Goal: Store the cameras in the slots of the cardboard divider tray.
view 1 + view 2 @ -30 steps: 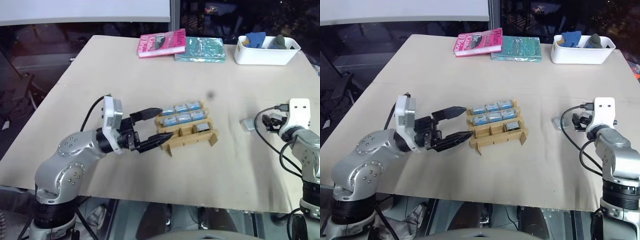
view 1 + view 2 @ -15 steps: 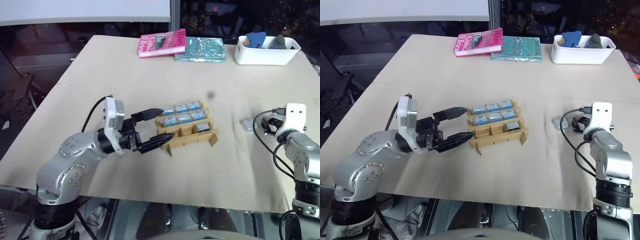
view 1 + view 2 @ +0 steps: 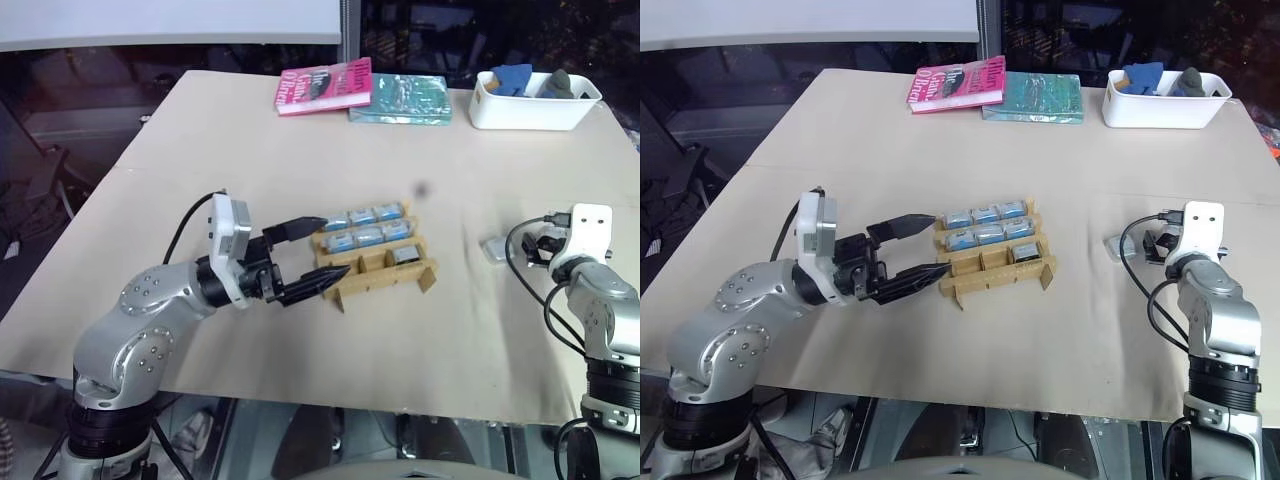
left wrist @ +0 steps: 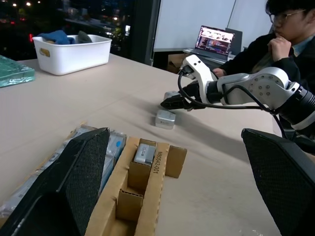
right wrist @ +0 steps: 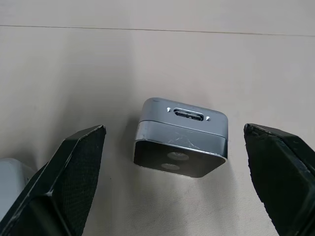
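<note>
With the right gripper jaws spread either side of the loose camera on the worktop, level closure across its flanks is advised before transfer to the cardboard divider tray.

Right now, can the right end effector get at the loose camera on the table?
Probably yes. The right end effector is open with the loose camera lying flat between its fingers, untouched. Bare table surrounds it; nothing blocks closing.
</note>
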